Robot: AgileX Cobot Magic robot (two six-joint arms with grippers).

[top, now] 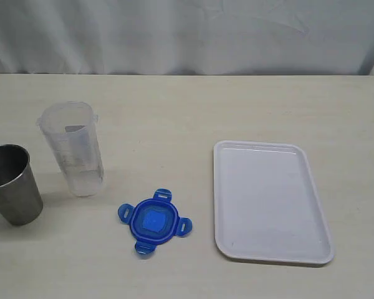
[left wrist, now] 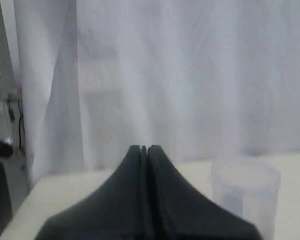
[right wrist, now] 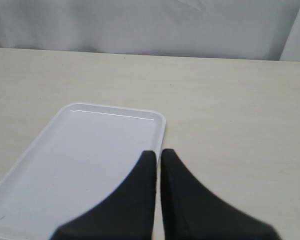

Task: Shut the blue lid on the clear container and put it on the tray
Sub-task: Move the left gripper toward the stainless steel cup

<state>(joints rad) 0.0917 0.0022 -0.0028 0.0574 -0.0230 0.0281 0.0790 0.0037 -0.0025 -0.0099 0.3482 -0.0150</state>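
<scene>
The blue lid lies flat on the table with its four flaps spread, between the clear container and the tray. The container stands upright and uncovered at the left; it also shows blurred in the left wrist view as the clear container. No gripper shows in the exterior view. My left gripper is shut on nothing, short of the container. My right gripper is shut on nothing, over the edge of the tray.
A tapered steel cup stands at the far left, close beside the container. A grey curtain hangs behind the table's far edge. The pale tabletop stretches between the objects.
</scene>
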